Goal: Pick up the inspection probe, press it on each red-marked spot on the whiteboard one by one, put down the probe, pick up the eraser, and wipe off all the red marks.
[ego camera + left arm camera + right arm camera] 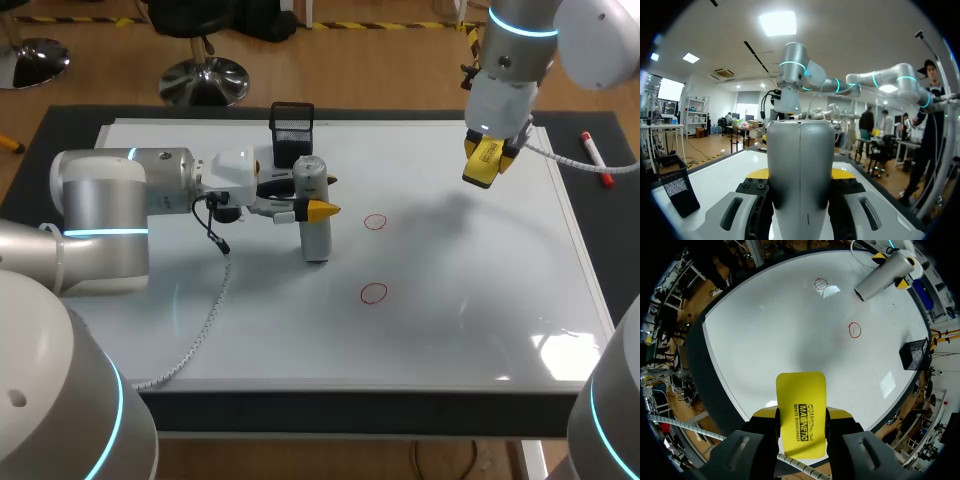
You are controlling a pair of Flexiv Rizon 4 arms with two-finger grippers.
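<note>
2 red marks on the whiteboard point(480, 300) in the head view: farther mark point(375, 222) just right of the probe, nearer mark point(373, 292) closer to the robot, both apart from everything else. Grey probe point(315, 215) upright over the board's left-middle part, lower end down at the board, contact not clear. Left tool point(314, 208) set sideways, in from the left, clamped around the probe's upper half. Black mesh basket point(292, 132) behind the probe, near the board's far edge. Right tool point(487, 160) hanging above the board's far right part, something yellow in it. Red marker point(597, 158) on the dark surface point(350, 412), right of the board.

Left wrist view: probe filling the gap between the 2 fingers, yellow tips pressed against its sides, so clamped tight on it. Mesh basket off to one side on the board. Right arm ahead, above the board.

Right wrist view: yellow eraser point(801, 410) gripped flat between the 2 fingers, touched from both sides, held well above the board. Both marks on the board ahead, probe beyond them, basket at the board's edge.
</note>
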